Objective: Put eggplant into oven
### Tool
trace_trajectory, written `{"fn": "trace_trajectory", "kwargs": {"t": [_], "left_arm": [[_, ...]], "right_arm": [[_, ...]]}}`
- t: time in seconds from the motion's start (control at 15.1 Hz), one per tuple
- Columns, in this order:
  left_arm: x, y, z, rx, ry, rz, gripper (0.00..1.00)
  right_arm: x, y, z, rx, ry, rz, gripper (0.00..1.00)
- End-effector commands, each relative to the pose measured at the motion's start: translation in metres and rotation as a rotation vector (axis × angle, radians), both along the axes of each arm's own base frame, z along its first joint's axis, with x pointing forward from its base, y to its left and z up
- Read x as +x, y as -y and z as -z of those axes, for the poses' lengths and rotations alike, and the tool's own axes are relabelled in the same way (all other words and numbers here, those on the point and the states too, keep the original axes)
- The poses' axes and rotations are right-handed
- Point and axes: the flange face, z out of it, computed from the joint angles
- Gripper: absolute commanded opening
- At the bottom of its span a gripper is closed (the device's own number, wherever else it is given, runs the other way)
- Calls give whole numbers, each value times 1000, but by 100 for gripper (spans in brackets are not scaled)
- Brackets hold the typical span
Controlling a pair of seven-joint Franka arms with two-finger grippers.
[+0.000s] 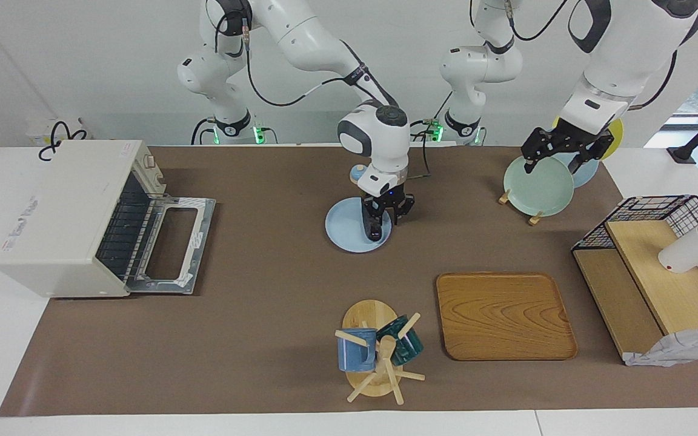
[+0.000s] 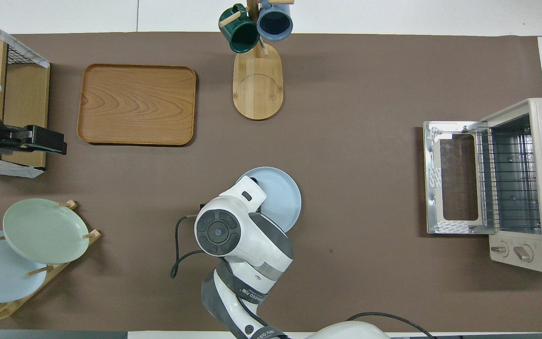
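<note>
Right gripper (image 1: 383,219) lowered onto a light blue plate (image 1: 343,230) at mid-table, fingers closing around the upper end of the eggplant (image 1: 373,228), a dark slender body lying on the plate; hidden beneath the right arm's wrist in the overhead view. Oven (image 1: 64,218) at the right arm's end of the table, door (image 1: 173,245) folded down flat, wire rack (image 2: 508,181) exposed inside, well apart from the plate. Left gripper (image 1: 558,158) raised beyond the dish rack (image 1: 534,215) of upright plates (pale green plate (image 1: 538,186) foremost), waiting; opening of its fingers cannot be told. Wooden tray (image 1: 503,315) and mug tree (image 1: 376,357) with a blue mug (image 1: 356,350) and a green mug (image 1: 402,340) farther from the robots than the plate.
</note>
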Motion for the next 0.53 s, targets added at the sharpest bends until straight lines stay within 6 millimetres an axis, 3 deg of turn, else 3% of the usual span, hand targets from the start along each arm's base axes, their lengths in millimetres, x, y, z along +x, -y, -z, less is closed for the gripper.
{"fn": "trace_trajectory", "kwargs": {"t": [0.0, 0.27, 0.46], "left_arm": [[-3, 0, 3, -5, -40, -4, 100], [-8, -3, 4, 5, -67, -7, 100], [-10, -5, 5, 4, -72, -13, 100]], "right_arm": [[-6, 6, -8, -1, 12, -23, 0], [-1, 2, -29, -92, -33, -49, 0], [20, 6, -70, -237, -25, -122, 0]]}}
